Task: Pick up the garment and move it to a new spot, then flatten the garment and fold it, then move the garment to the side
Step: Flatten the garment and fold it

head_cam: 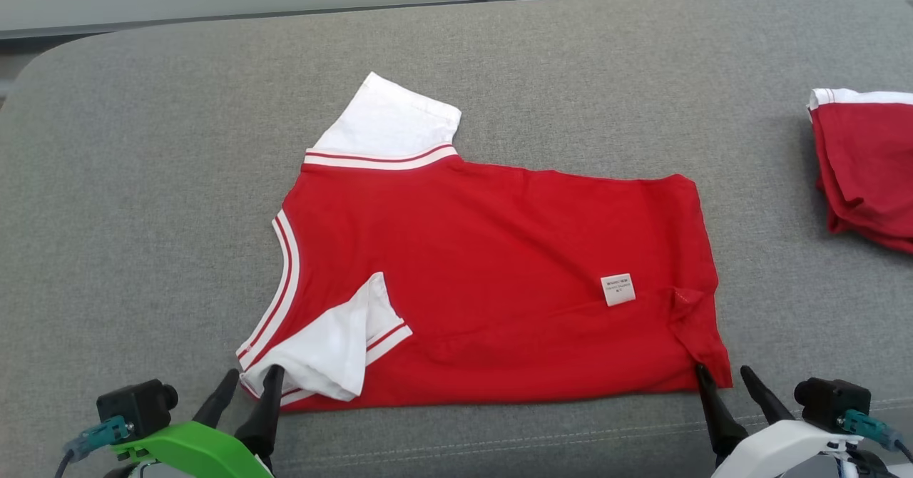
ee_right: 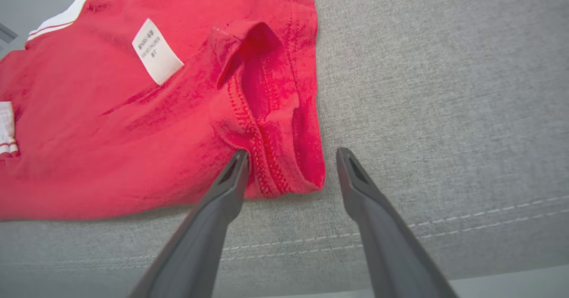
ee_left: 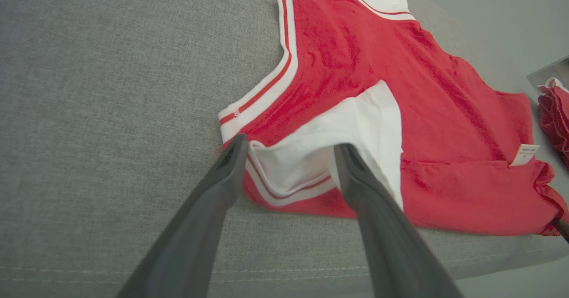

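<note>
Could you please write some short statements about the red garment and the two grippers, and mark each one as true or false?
1. The red garment lies flat on the grey cushion. True.
2. The left gripper is shut on the white sleeve. False: it is open, with its fingers on either side of the sleeve's edge.
3. The right gripper is open at the garment's hem corner. True.
4. The white label lies on the cushion. False: it lies on the red fabric.
5. A second red garment lies to the right. True.

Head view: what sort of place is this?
Likely a sofa seat or padded bench used for folding laundry: grey woven upholstery, red-and-white shirt laid flat, another red garment bundled aside.
</note>
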